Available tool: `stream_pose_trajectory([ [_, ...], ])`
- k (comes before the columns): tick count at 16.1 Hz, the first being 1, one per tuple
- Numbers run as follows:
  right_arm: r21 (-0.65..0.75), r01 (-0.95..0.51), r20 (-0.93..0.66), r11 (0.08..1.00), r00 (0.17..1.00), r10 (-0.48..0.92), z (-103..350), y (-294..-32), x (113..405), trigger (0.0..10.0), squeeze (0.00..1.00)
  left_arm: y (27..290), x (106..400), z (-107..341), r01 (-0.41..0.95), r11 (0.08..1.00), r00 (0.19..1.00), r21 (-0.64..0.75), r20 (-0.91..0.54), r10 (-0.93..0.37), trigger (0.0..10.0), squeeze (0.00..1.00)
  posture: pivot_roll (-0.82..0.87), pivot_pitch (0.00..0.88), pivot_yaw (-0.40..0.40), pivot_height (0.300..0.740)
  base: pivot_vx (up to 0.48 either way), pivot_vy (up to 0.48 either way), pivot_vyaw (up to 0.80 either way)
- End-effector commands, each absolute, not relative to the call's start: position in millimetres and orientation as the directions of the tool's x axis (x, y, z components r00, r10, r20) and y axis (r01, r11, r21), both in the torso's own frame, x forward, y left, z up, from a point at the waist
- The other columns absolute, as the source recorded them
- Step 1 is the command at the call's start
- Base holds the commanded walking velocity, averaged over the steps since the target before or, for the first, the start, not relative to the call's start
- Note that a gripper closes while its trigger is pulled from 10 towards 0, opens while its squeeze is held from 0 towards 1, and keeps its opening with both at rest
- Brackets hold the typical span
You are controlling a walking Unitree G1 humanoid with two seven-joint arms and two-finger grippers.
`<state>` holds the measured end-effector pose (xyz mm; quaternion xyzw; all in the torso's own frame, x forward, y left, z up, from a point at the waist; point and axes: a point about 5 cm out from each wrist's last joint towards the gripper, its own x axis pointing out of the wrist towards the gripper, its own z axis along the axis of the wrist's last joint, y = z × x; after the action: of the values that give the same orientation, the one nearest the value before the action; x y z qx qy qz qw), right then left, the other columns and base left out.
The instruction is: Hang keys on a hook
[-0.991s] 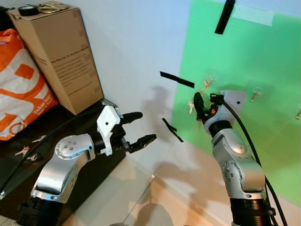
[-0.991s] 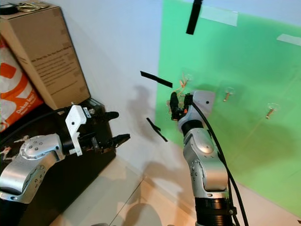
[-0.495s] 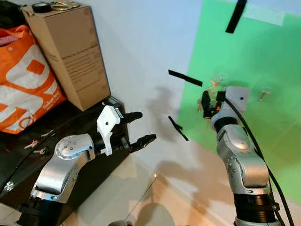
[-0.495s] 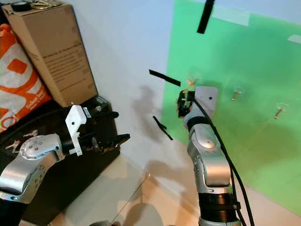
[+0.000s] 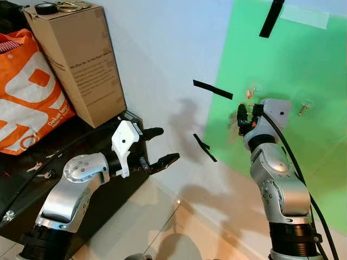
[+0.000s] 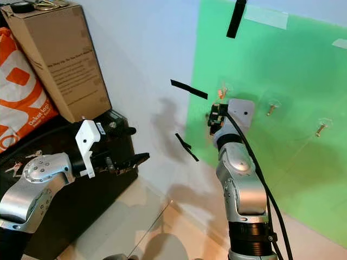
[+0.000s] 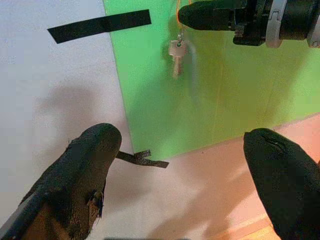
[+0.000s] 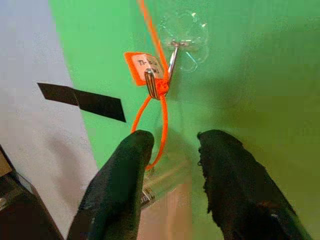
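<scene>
The right gripper [image 8: 172, 150] is reaching up to the green sheet [image 5: 303, 65] on the wall, right of centre in the head views. In its wrist view its two black fingers [image 8: 125, 170] are standing a little apart, and an orange cord [image 8: 162, 120] is hanging in the gap between them; whether a finger is pressing on the cord I cannot tell. The cord is looping over a small metal hook [image 8: 172, 55] on a clear suction cup [image 8: 182, 30] stuck to the green sheet, with an orange tag [image 8: 142, 67] beside the hook. In the left wrist view a silver key [image 7: 176, 52] is dangling below one of the right gripper's black fingers, against the green.

The left gripper [image 5: 160, 147] is hovering at mid-frame in front of the white wall [image 5: 162, 49], its fingers spread wide and holding nothing.

At the upper left, a cardboard box [image 5: 78, 59] is leaning by an orange bag [image 5: 27, 103]. Strips of black tape [image 5: 212, 90] are sticking to the wall.
</scene>
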<state>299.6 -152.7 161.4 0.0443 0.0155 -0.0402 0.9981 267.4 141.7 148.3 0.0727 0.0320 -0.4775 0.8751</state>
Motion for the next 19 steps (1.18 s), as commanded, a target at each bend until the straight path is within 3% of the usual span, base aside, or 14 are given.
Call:
stream_pose_trajectory([
  [1, 0.083, 0.161, -0.034, 0.983, 0.987, -0.159, 164, -169, 300, 1.1, 0.0, 141, 269, 151, 0.84, 0.53, 0.542, 0.116, -0.125, -0.831, 10.0, 0.04, -0.01, 0.0, 0.035, 0.74, 0.0, 0.0, 0.0],
  [2, 0.07, 0.169, -0.036, 0.983, 0.985, -0.167, 164, -170, 300, 4.7, 0.0, 140, 269, 151, 0.84, 0.531, 0.542, 0.116, -0.125, -0.831, 10.0, 0.04, -0.01, 0.0, 0.034, 0.74, 0.0, 0.0, 0.0],
  [3, 0.046, 0.179, -0.035, 0.983, 0.983, -0.177, 165, -171, 300, 10.0, 0.0, 140, 270, 151, 0.839, 0.531, 0.543, 0.116, -0.125, -0.83, 10.0, 0.04, -0.01, 0.0, 0.034, 0.74, 0.0, 0.0, 0.0],
  [10, -0.107, 0.218, 0.035, 0.97, 0.976, -0.216, 173, -170, 295, 10.0, 0.0, 140, 270, 151, 0.836, 0.537, 0.548, 0.116, -0.126, -0.827, 10.0, 0.04, -0.01, 0.0, 0.026, 0.74, 0.0, 0.0, 0.0],
  [19, -0.07, 0.286, 0.148, 0.956, 0.95, -0.274, 190, -174, 282, 10.0, 0.0, 140, 270, 149, 0.836, 0.537, 0.548, 0.11, -0.127, -0.827, 10.0, 0.04, -0.01, 0.0, 0.024, 0.74, 0.0, 0.0, 0.0],
])
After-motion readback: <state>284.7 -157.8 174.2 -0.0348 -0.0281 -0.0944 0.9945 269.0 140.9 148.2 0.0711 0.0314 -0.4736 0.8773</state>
